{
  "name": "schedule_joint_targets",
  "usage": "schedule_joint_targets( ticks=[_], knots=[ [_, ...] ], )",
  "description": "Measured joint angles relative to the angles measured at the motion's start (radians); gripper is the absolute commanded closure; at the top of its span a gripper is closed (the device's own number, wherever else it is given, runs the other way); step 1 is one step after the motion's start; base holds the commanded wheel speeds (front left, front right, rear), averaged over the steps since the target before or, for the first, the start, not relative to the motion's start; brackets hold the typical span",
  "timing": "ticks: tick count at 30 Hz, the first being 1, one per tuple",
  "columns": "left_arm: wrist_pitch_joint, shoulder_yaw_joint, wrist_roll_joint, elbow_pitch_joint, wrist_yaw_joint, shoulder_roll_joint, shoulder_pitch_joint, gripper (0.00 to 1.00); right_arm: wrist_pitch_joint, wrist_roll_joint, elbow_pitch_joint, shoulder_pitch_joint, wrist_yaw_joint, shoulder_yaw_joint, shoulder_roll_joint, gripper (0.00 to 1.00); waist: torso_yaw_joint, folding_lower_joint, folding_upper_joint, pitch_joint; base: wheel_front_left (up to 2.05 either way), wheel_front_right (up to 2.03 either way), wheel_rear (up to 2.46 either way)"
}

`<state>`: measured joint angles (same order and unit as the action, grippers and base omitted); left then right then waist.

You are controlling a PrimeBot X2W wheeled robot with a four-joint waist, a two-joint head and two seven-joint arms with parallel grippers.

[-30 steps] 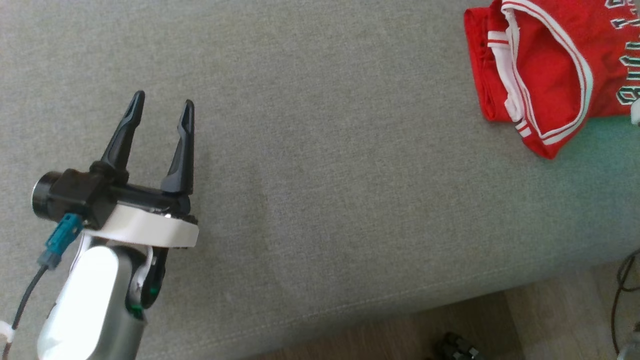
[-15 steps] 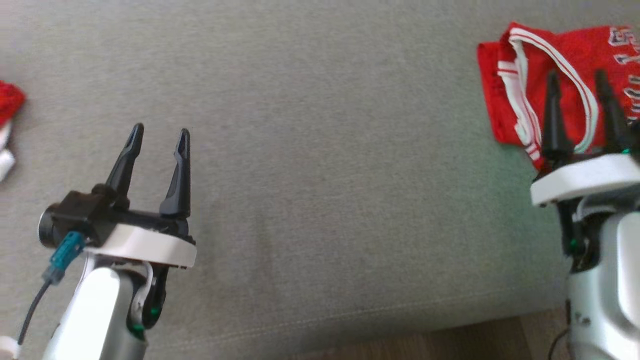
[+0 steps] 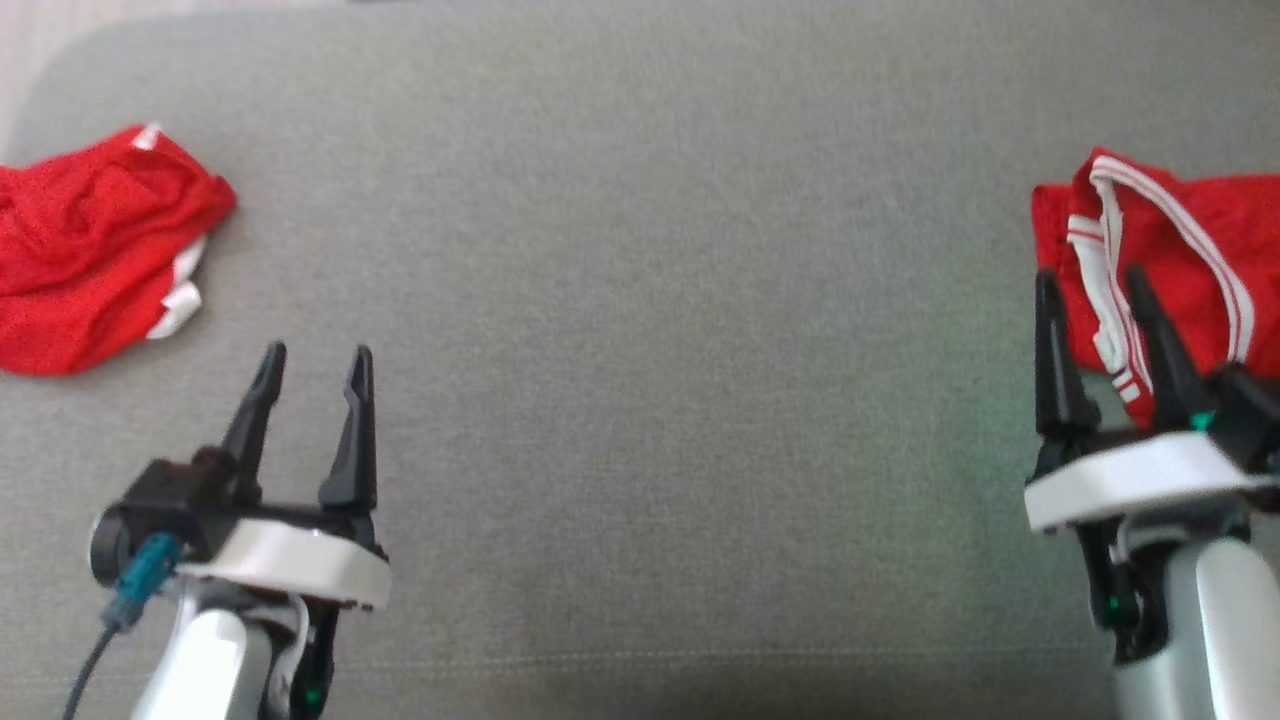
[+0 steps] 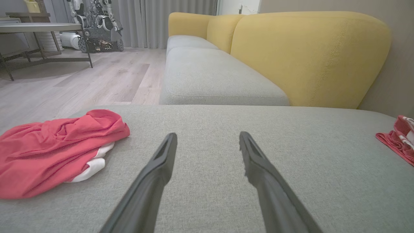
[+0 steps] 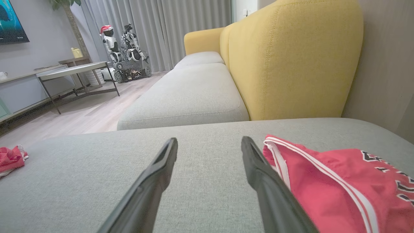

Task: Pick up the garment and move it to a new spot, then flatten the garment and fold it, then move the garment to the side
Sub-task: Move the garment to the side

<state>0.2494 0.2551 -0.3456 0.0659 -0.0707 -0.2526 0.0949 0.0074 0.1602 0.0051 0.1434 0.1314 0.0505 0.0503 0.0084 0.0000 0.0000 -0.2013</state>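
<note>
Am hovering both grippers over grey fabric sofa cushion (image 3: 640,300). Left gripper (image 3: 312,362), right gripper (image 3: 1088,282): fingers spread wide, gripping nothing.
Counting two red garments: crumpled red mesh garment (image 3: 95,250) lying at 10 o'clock of left gripper, folded red white-trimmed jersey (image 3: 1190,240) at 1 o'clock of right gripper.
Judging pickup step beginning. Next move is calling for left reach to crumpled heap, pinching raised fold.

The left gripper (image 3: 316,352) has two long, tapering black fingers (image 3: 354,440) on a black block ending in a round barrel (image 3: 105,535). Beneath sit a white oval collar (image 3: 290,572) and a silver-grey forearm (image 3: 205,665). A teal connector (image 3: 140,590) feeds a black cable (image 3: 85,680). The right gripper (image 3: 1089,275) matches, with a white right collar (image 3: 1130,480), a silver right forearm (image 3: 1215,630) and a small green light (image 3: 1200,420).
</note>
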Motion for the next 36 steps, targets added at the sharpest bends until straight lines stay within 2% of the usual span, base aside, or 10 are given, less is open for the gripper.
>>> schedule_joint_targets(
  ticks=[17, 36],
  knots=[
    [-0.02, 0.023, 0.001, 0.0, -0.028, -0.009, -0.119, 0.0, 0.034, 0.016, -0.036, -0.182, 0.0, 0.009, -0.004, 0.0, 0.018, 0.0, 0.0, 0.159, 0.0, 0.0, 0.0],
    [-0.021, 0.033, 0.001, -0.002, -0.044, -0.016, -0.128, 0.0, 0.055, 0.016, -0.056, -0.195, 0.0, 0.019, -0.005, 0.0, 0.025, 0.0, 0.0, 0.179, 0.0, 0.0, 0.0]
  ],
)
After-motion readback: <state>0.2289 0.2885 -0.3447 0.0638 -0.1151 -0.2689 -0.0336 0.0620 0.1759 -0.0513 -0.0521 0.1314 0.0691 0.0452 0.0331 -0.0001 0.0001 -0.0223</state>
